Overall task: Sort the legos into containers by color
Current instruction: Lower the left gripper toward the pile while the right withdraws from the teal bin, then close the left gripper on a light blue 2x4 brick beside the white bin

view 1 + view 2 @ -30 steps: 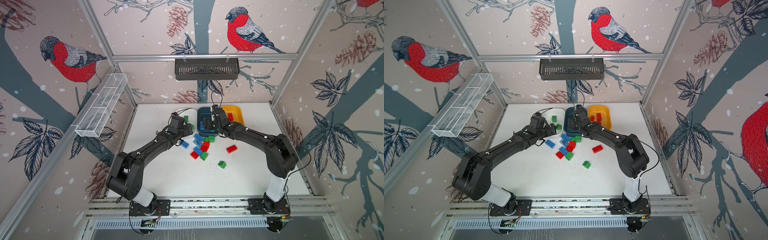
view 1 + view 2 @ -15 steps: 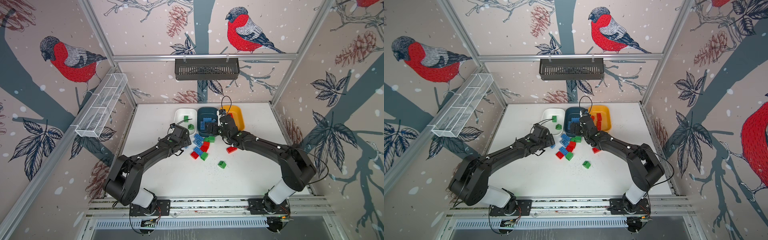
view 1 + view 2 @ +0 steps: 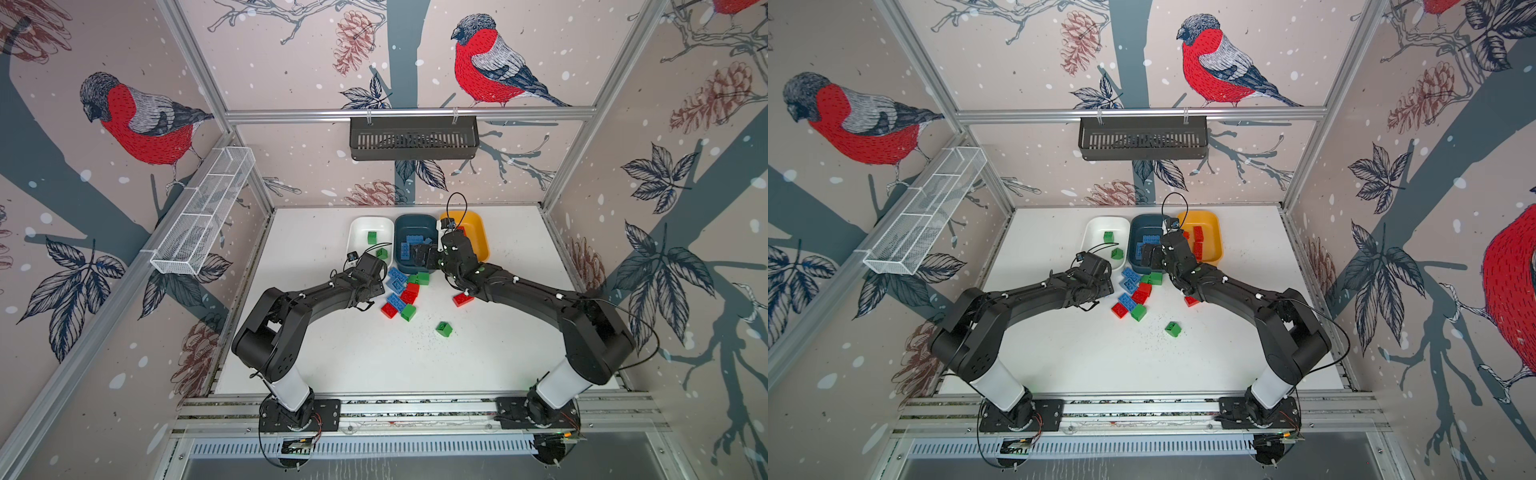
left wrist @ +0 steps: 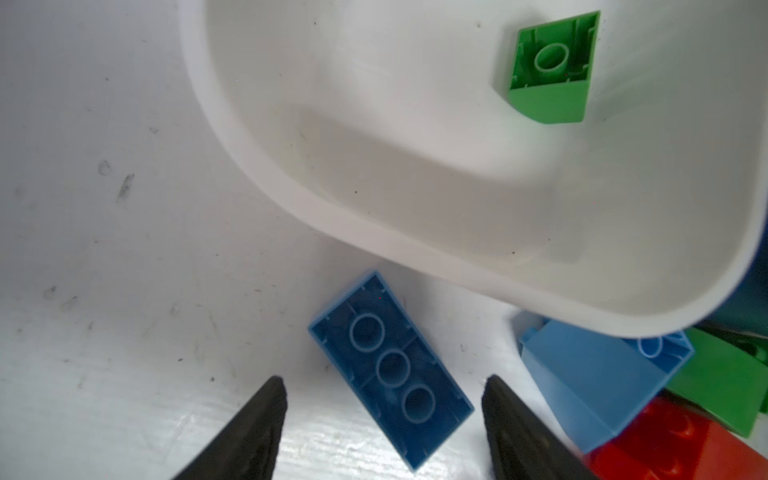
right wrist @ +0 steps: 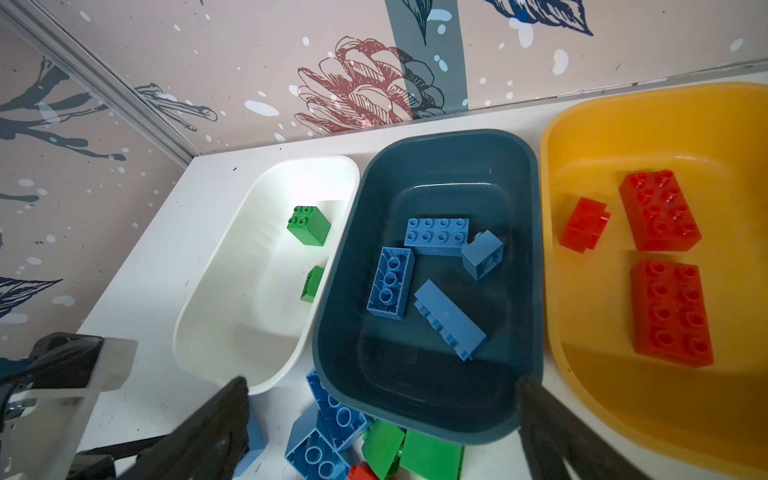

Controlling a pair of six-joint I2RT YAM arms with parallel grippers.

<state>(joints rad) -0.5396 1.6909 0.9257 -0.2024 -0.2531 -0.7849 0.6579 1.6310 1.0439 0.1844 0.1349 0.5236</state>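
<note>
L: I see left gripper (image 4: pixel 384 379) spread astride upturned blue oblong plastic brick (image 4: pixel 390 370), short-side pinch lined up | R: right gripper (image 5: pixel 382 380) spread, empty, over dark teal plastic tub (image 5: pixel 449 135)

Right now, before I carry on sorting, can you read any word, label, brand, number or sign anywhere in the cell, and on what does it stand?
None: no text can be read in any view.
Studs of the red bricks: any embossing is too blurred to read.
Yellow tub, white tub, teal tub: plain.
Black slotted basket, white wire-mesh tray: no labels.
Small electronics board below the left arm's base: too small to read.
</note>
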